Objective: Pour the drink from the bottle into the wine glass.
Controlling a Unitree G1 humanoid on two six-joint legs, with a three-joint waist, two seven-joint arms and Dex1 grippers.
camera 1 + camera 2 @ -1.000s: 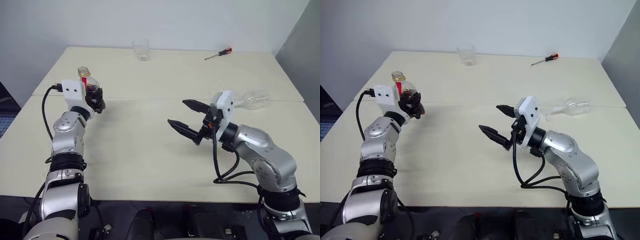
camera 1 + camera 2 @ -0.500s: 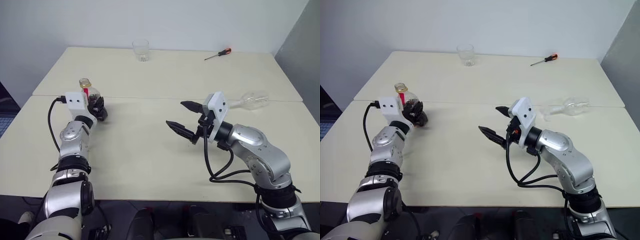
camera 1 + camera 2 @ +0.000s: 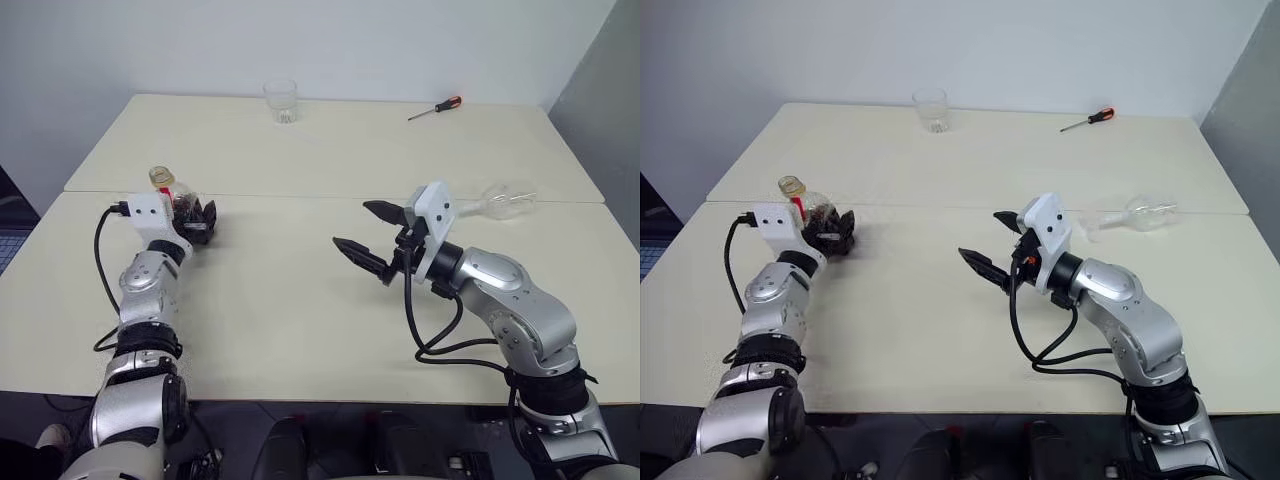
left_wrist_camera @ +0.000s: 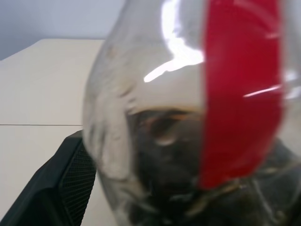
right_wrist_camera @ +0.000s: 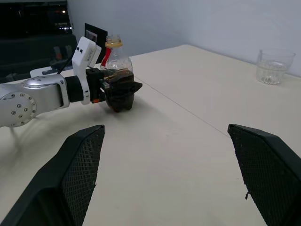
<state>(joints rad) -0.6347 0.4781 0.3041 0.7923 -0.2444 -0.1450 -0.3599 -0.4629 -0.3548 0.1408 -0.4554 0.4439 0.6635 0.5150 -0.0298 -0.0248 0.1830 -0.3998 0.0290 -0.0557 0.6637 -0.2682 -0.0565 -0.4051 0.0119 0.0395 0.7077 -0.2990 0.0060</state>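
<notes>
The bottle (image 3: 178,198) is small and clear, with a red label strip and a yellowish cap. It stands on the table (image 3: 270,300) at the left with a slight lean. Dark drink (image 5: 117,80) fills its lower part. My left gripper (image 3: 198,215) reaches around the bottle's base, its black fingers spread open on either side. The left wrist view shows the bottle (image 4: 197,117) close up. The wine glass (image 3: 508,200) lies on its side at the right, behind my right gripper (image 3: 350,225). That gripper hovers open and empty over the table's middle, pointing left toward the bottle.
A short clear tumbler (image 3: 282,100) stands at the far edge of the table. A screwdriver with a red handle (image 3: 435,108) lies at the far right. A seam (image 3: 300,195) between two tabletops runs across the middle.
My left arm has lowered the bottle from above the table down onto it. Its fingers have spread apart from the bottle. The right arm has barely moved.
</notes>
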